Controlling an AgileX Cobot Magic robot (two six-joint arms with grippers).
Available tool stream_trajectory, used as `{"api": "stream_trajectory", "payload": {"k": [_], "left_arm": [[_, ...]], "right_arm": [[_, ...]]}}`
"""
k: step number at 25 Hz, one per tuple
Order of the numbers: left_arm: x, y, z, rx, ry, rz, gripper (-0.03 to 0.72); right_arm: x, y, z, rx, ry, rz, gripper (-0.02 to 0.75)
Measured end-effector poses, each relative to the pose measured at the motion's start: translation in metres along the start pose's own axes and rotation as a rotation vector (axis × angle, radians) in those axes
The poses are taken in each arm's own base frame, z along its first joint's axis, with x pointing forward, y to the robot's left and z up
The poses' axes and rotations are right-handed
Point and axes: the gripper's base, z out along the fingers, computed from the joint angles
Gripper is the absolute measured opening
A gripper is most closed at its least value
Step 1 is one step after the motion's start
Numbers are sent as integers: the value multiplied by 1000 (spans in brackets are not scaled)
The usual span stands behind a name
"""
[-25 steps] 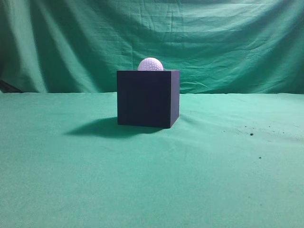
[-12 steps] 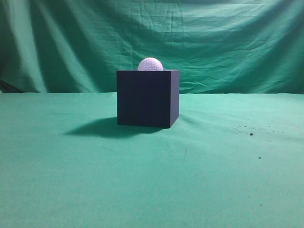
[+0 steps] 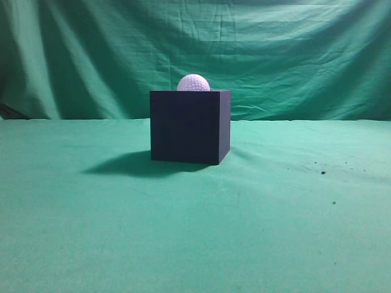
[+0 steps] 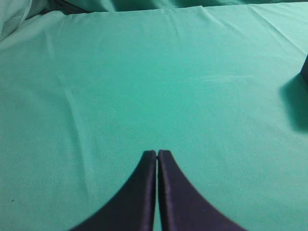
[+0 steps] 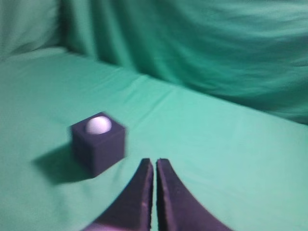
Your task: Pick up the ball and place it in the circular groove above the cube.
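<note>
Dimpled white ball (image 3: 193, 82), matt dark cube (image 3: 190, 126), wrinkled green cloth (image 3: 195, 232), smooth dark fingers (image 4: 144, 192)

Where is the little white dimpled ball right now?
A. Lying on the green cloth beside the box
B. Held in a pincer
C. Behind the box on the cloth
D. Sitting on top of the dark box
D: the small white dimpled ball sits on top of the dark navy cube, and both pincers are away from it, shut on nothing.

Left hand (image 4: 157, 153): fingers pressed together, tips meeting with only a hairline seam between them, nothing held, pointing forward and slightly down. Right hand (image 5: 154, 161): same closed pose, fingers together, nothing held, seen a bit blurred. Neither arm nor hand shows up in the exterior view; only the dark fingers are visible.
</note>
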Motion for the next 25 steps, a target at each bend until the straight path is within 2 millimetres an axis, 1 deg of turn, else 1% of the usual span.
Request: {"api": "stream_trajectory", "payload": {"k": [2,5,7,11,13,15,20,25], "left_arm": [[0,0,0,0,0,0,0],[0,0,0,0,0,0,0],[0,0,0,0,0,0,0],[0,0,0,0,0,0,0],[0,0,0,0,0,0,0],[0,0,0,0,0,0,0],[0,0,0,0,0,0,0],[0,0,0,0,0,0,0]], "right_arm": [[17,-3,-1,108,-43,15,0],[51,-5,9,244,-52,53,0],[70,-7,16,309,-65,87,0],[108,-8,31,361,-39,152,0],[122,-7,36,357,-13,179,0],[128,-7,38,351,8,198,0],[134,-4,38,330,73,216,0],[135,-3,38,325,87,222,0]]}}
